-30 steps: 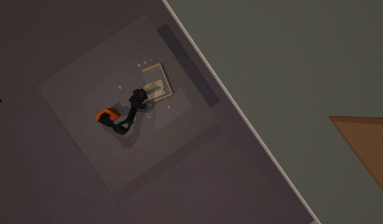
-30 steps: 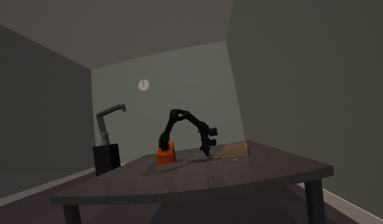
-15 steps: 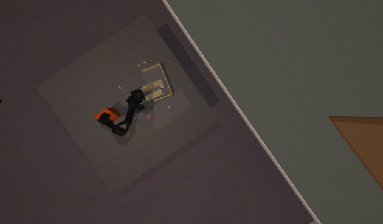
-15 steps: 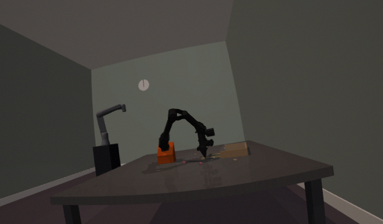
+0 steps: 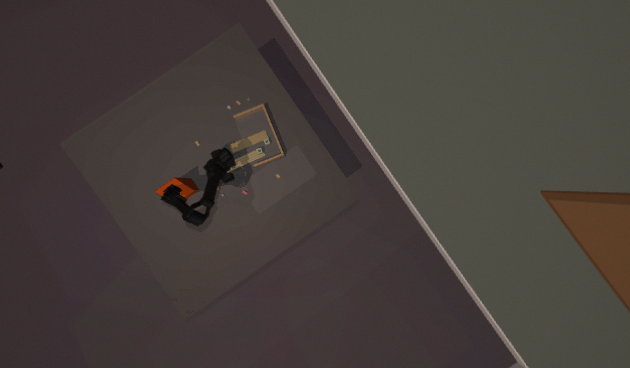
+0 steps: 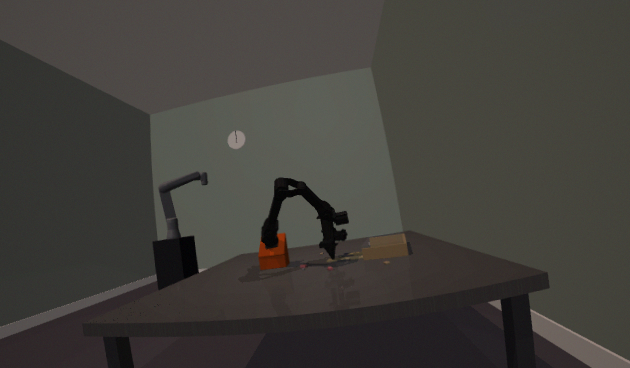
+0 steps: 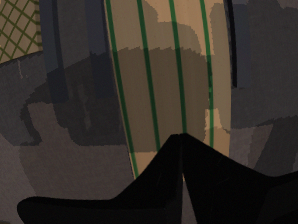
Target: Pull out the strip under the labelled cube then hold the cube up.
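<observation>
Fingers of my gripper are closed, tips together over the green-striped strip. Cross-hatched strip lies beside it. Beyond, two small cubes sit near the strips' far ends; I can't tell which is labelled.

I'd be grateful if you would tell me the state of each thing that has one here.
Gripper: shut, tips over the striped strip
Striped strip: flat, bearing one cube
Crosshatched strip: flat
Wooden enclosure: walls upright, one side open
</observation>
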`<state>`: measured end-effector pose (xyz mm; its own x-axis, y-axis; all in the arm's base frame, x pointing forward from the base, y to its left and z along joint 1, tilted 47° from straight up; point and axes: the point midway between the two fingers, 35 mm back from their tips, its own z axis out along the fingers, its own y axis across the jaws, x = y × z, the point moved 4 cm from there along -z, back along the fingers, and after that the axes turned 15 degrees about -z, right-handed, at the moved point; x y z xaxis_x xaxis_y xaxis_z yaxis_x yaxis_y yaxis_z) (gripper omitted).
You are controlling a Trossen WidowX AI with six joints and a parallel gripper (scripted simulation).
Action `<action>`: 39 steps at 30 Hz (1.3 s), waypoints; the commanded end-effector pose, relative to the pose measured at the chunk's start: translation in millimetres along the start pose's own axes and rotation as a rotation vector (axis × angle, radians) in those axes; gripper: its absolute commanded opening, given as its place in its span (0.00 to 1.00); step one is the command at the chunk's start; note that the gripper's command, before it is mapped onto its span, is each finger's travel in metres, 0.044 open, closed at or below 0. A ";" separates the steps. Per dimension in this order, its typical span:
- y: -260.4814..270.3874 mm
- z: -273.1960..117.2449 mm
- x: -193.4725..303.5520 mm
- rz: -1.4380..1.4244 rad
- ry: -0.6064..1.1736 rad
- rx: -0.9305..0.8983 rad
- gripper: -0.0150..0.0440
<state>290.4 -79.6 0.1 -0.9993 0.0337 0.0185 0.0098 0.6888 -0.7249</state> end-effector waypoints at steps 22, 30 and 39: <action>12.0 3.3 42.1 -0.005 0.019 -0.001 0.25; 15.4 3.1 53.5 -0.006 0.020 -0.001 0.25; 19.4 2.9 66.9 -0.006 0.020 -0.002 0.25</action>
<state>235.3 -65.7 -10.6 -0.9993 0.0325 0.0156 0.0109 0.6852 -0.7282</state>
